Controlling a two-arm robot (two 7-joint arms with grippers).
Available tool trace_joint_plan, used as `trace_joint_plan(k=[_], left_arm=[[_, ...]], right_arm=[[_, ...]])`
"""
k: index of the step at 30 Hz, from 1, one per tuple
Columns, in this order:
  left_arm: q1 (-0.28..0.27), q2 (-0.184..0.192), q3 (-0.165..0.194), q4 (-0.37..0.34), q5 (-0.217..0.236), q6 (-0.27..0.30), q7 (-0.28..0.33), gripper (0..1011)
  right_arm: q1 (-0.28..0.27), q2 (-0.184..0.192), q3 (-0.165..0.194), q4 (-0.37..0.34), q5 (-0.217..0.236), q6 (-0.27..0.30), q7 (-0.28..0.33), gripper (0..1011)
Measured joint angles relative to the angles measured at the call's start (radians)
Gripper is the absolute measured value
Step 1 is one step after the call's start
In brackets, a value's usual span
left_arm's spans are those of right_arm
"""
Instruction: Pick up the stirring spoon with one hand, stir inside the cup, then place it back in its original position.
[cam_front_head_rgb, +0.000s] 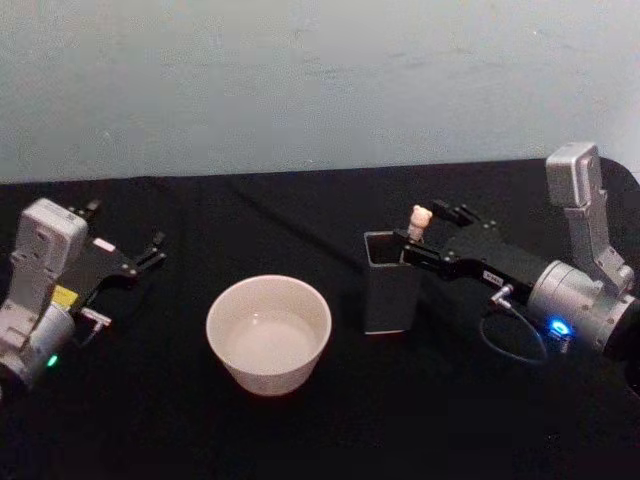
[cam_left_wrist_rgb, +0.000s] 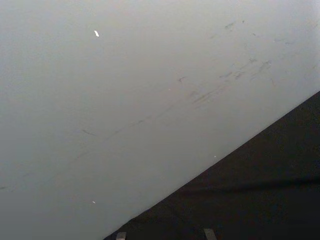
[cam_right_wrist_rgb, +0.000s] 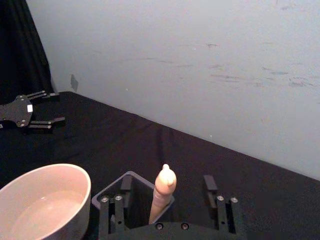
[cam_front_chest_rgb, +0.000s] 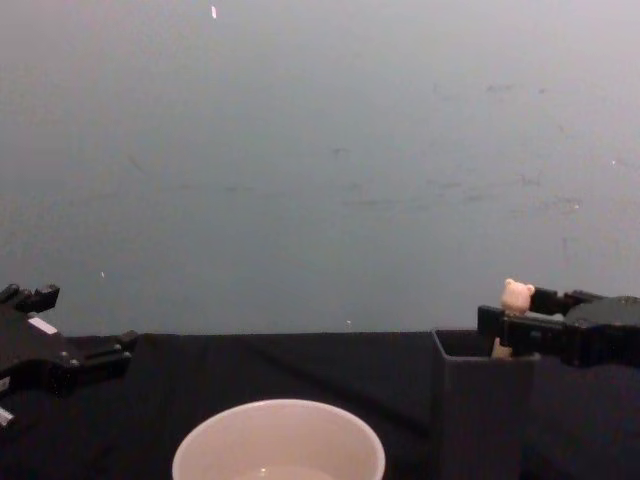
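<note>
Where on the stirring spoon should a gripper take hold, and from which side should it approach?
Grip the stirring spoon on its cream handle just under the bear head: that part alone stands clear above the dark holder, near upright. Come level from the robot's right, as the right gripper does, open jaws either side of the handle. The left gripper sits parked at the left.

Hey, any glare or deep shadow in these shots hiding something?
Head view: no glare; the cup stands bright on the black table, which swallows shadows; left gripper parked at left. Right wrist view: the holder is dark inside, hiding the stirring spoon below its handle; the open right gripper straddles it.
</note>
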Motion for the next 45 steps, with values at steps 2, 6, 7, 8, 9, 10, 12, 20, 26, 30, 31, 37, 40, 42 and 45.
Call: trace_joint_plan(k=[2,6,7,8,9,10,12,20,26,30,31,37,40,42,45], left_arm=[[0.000,0.000,0.000,0.000,0.000,0.000,0.000,1002],[0.000,0.000,0.000,0.000,0.000,0.000,0.000,1001],[0.000,0.000,0.000,0.000,0.000,0.000,0.000,1001],[0.000,0.000,0.000,0.000,0.000,0.000,0.000,1001],[0.000,0.000,0.000,0.000,0.000,0.000,0.000,1001],[0.000,0.000,0.000,0.000,0.000,0.000,0.000,1002],[0.000,0.000,0.000,0.000,0.000,0.000,0.000,1001],[0.000,0.000,0.000,0.000,0.000,0.000,0.000,1001],[0.000,0.000,0.000,0.000,0.000,0.000,0.000,1001],[0.000,0.000,0.000,0.000,0.000,0.000,0.000,1001],[0.000,0.000,0.000,0.000,0.000,0.000,0.000,1001],[0.000,0.000,0.000,0.000,0.000,0.000,0.000,1001],[0.000,0.000,0.000,0.000,0.000,0.000,0.000,1001],[0.000,0.000,0.000,0.000,0.000,0.000,0.000,1001],[0.000,0.000,0.000,0.000,0.000,0.000,0.000,1001]], right_arm=[[0.000,0.000,0.000,0.000,0.000,0.000,0.000,835],[0.000,0.000,0.000,0.000,0.000,-0.001,0.000,705],[0.000,0.000,0.000,0.000,0.000,-0.001,0.000,685],[0.000,0.000,0.000,-0.001,0.000,-0.001,0.000,666],[0.000,0.000,0.000,-0.001,-0.001,-0.001,0.000,650],[0.000,0.000,0.000,-0.001,-0.001,-0.001,0.000,591],[0.000,0.000,0.000,-0.001,-0.001,-0.001,0.000,544],[0.000,0.000,0.000,-0.001,-0.001,-0.001,0.000,277],[0.000,0.000,0.000,-0.001,0.000,-0.001,0.000,214],[0.000,0.000,0.000,-0.001,0.000,-0.001,0.000,214],[0.000,0.000,0.000,-0.001,0.000,-0.001,0.000,214],[0.000,0.000,0.000,-0.001,-0.001,-0.001,0.000,214],[0.000,0.000,0.000,-0.001,-0.001,-0.001,0.000,214],[0.000,0.000,0.000,-0.001,-0.001,-0.001,0.000,214],[0.000,0.000,0.000,0.000,-0.001,-0.001,0.000,214]])
